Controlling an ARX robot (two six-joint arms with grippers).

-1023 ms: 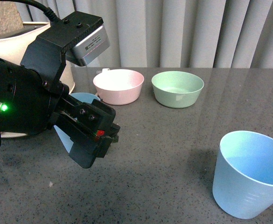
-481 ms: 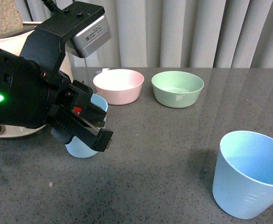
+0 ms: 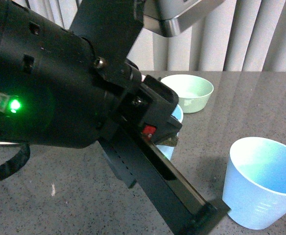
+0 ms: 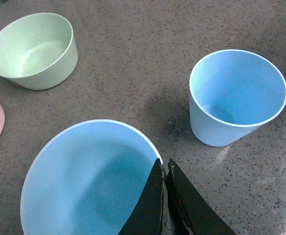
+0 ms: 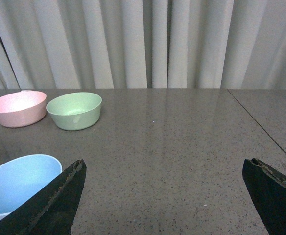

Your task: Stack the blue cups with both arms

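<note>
Your left gripper (image 4: 165,165) is pinched tight on the rim of one blue cup (image 4: 84,181), one finger inside and one outside. The other cup (image 4: 237,103) is standing upright on the table (image 4: 133,58) nearby, off to the side from the green bowl (image 4: 33,51). Your right gripper (image 5: 163,166) is spread wide with nothing in it, and the other cup shows just beside one of its fingers.

Soft even light, left arm (image 3: 59,88) close and blurred, faint shadow beside standing blue cup (image 4: 237,98) (glare on table (image 4: 285,205) nearby)
</note>
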